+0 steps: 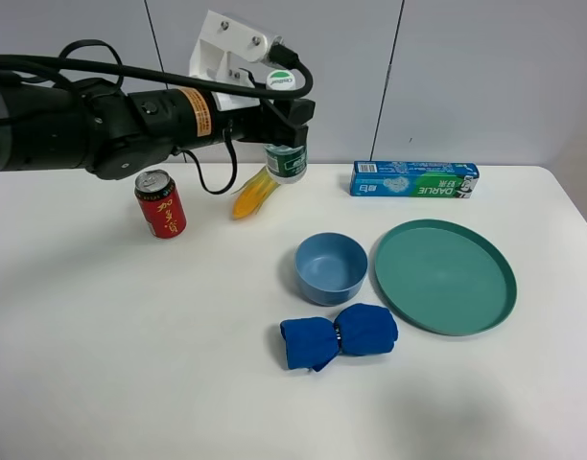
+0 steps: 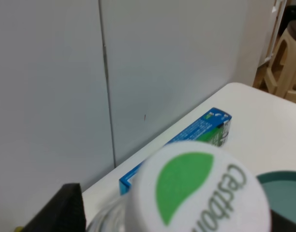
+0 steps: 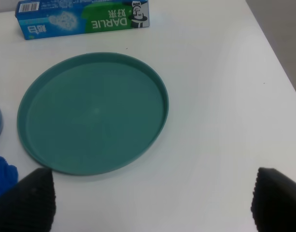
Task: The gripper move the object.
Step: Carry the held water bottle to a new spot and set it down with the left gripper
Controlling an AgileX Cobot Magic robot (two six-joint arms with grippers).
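Observation:
My left gripper [image 1: 290,117], a black claw on a black arm with a white block and orange label, is shut on the clear water bottle [image 1: 286,161]. It holds the bottle upright above the back of the table. The bottle's white cap with a green logo [image 1: 281,80] shows above the jaws and fills the left wrist view [image 2: 201,193]. One black finger [image 2: 66,208] shows beside it. My right gripper [image 3: 153,203] is open and empty, well above the table next to the green plate [image 3: 92,113]. It is out of the exterior view.
A red soda can [image 1: 160,203] stands left of the bottle. A yellow-orange object [image 1: 253,195] lies under it. A blue bowl [image 1: 330,267], green plate [image 1: 444,276], blue cloth [image 1: 338,335] and toothpaste box [image 1: 414,179] occupy the middle and right.

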